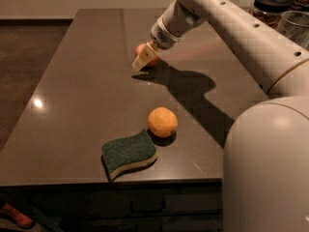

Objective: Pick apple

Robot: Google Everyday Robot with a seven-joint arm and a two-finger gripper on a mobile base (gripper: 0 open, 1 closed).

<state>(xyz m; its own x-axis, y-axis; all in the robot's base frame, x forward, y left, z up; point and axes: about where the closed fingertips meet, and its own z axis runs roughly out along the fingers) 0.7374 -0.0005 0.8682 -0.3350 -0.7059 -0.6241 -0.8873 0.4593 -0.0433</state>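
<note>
The apple is a small red-pink fruit on the dark table, towards the back middle. My gripper reaches in from the upper right on the white arm. It is down at the apple, in front of it and covering most of it. Only the apple's upper left part and lower right edge show past the gripper. I cannot tell whether the apple is held.
A plain orange sits near the front middle of the table, with a green sponge just left of it by the front edge. A dark-lidded jar and a clear glass stand at the back right. My white base fills the lower right.
</note>
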